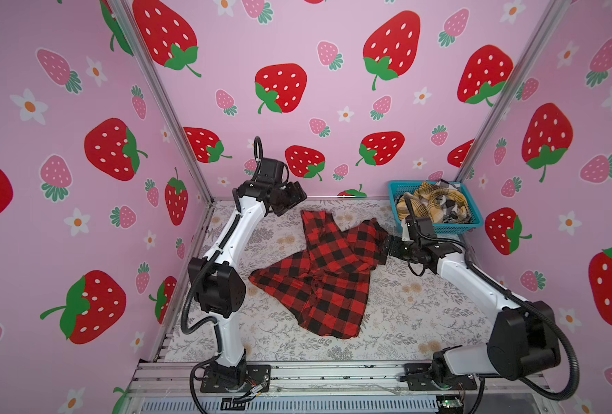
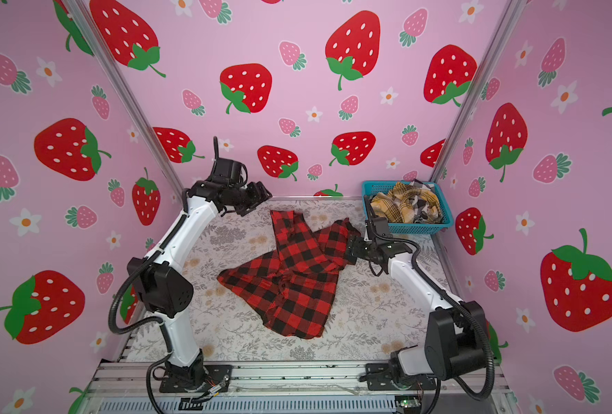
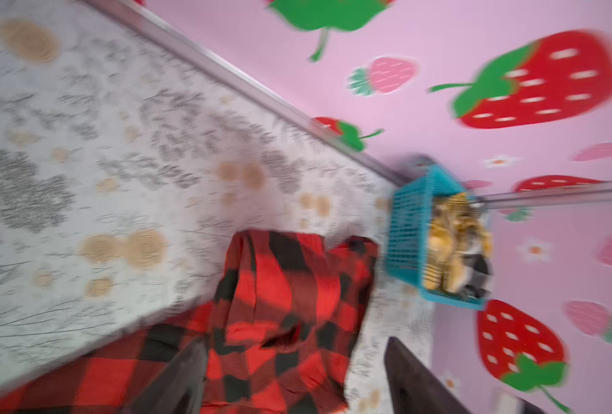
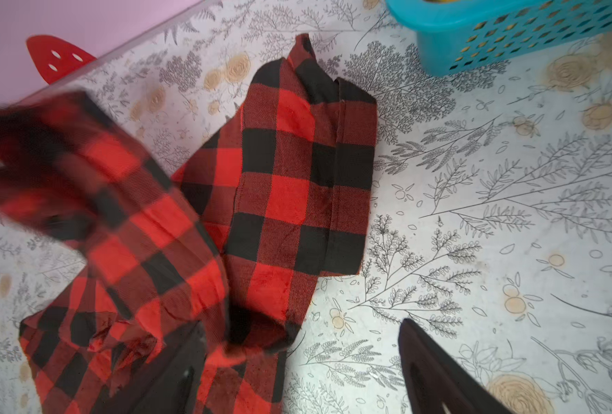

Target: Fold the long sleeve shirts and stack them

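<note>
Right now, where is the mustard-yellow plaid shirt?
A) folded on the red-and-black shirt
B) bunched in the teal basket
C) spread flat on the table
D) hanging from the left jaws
B: the mustard-yellow plaid shirt sits bunched inside the teal basket; only the red-and-black shirt lies on the table.

Bright, even, diffuse light in all 4 views, seemingly from above, since shadows sit tight under things. They are soft & faint, e.g. a thin 1 along the edge of the red-black check shirt (image 1: 319, 272) on the table cloth (image 1: 423, 315). No hard glare, just slight sheen on the aluminium posts (image 1: 161, 100).

Both top views: wide-angle stretch. Posts splay outward, wall strawberries (image 1: 279, 87) swell twd the edges, centre fairly sharp.

Left wrist view: heavy motion blur throughout. Teal mesh basket (image 3: 408, 233) & cloth print smeared.

Right wrist view: cloth print & shirt cuff crisp, another part of the shirt smeared.
</note>
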